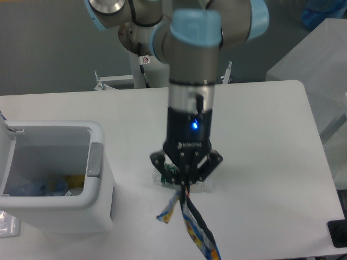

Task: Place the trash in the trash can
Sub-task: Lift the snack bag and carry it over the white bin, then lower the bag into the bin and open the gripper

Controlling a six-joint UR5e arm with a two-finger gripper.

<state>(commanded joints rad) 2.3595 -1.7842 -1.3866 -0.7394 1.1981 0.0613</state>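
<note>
My gripper [185, 184] is shut on the top edge of the blue snack packet [196, 232], which hangs edge-on below it, raised off the table. Behind and under the gripper lies the crushed clear bottle [165, 176] with a green label, mostly hidden by the fingers. The white trash can [59, 176] stands at the left with its grey tab [95, 159] on the right rim, well to the left of the gripper. Some blue and yellow scraps lie inside it.
The arm's column and base [146, 40] rise at the back centre. A dark object [338, 233] sits at the table's right front edge. A translucent box [317, 65] stands beyond the right edge.
</note>
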